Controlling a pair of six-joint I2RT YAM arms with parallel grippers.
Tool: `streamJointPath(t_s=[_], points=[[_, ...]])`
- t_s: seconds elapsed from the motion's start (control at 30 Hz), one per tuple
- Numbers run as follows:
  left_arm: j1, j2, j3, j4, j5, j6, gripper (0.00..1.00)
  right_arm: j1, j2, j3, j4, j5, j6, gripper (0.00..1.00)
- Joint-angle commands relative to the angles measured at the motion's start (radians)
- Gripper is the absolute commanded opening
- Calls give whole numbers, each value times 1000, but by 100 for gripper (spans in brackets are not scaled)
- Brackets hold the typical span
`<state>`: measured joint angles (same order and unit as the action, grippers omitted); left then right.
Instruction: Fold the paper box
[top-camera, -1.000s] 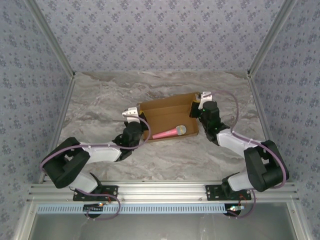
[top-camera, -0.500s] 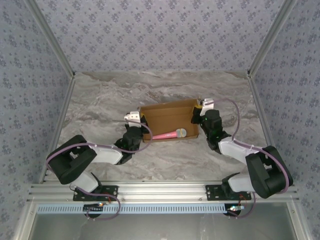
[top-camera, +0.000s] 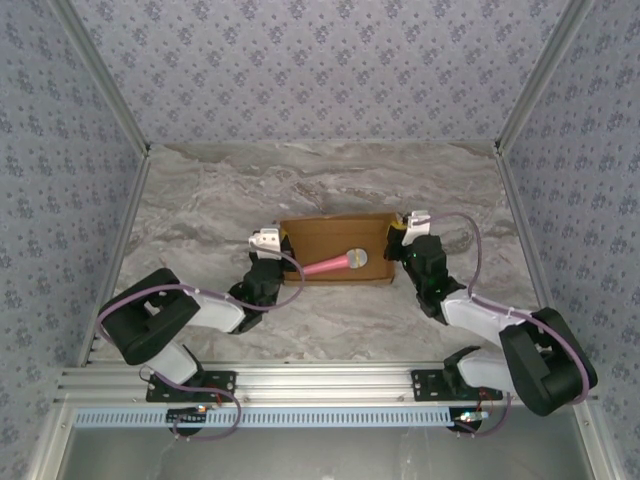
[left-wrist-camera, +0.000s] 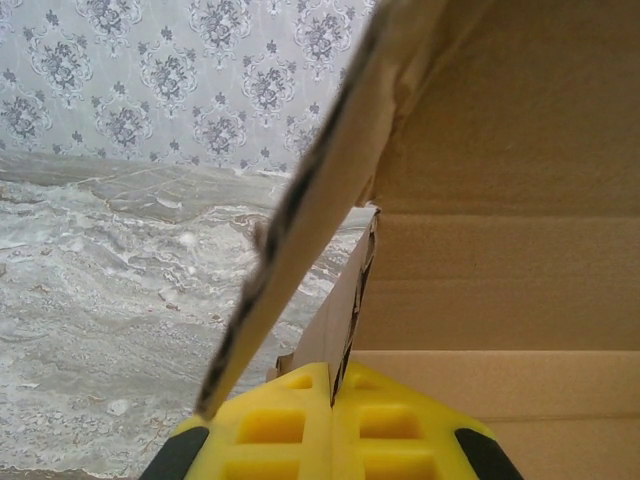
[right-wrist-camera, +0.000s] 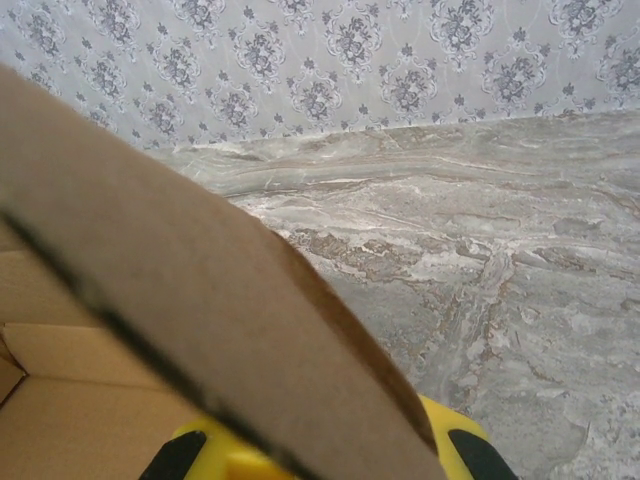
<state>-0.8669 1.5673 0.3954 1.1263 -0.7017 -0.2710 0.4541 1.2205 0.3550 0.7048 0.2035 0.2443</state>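
- Your shallow brown cardboard paper box (top-camera: 330, 238) sits in the middle of the grey marbled surface (top-camera: 200, 200), with a pink microphone (top-camera: 337, 263) lying inside it.
- Your left pincer (top-camera: 268, 240) is clamped on the box's left wall; that arm is folded low, forearm reaching inward.
- Your right pincer (top-camera: 405, 228) is closed on the right-hand flap, with its arm bent the same way, elbow out.

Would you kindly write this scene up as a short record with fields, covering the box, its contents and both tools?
surface: marble table
paper box: brown cardboard, open-topped, mid-table
contents: pink microphone with a silver head, lying inside near the front wall
left tool: shut on the box's left wall
right tool: shut on the cardboard at the box's right end
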Motion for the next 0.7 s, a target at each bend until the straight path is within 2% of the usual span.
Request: streamJointPath(t_s=[0.0,0.4,0.67], points=[[-13,28,-31,-39,18,29,0,18,1,-49,-71,44,52,5],[-24,42,-49,6,-1,102,0,90,-28,-67,-108,120,91,7],[-25,47,-53,36,8,185,0,90,-76,-20,-235,155,110,20]])
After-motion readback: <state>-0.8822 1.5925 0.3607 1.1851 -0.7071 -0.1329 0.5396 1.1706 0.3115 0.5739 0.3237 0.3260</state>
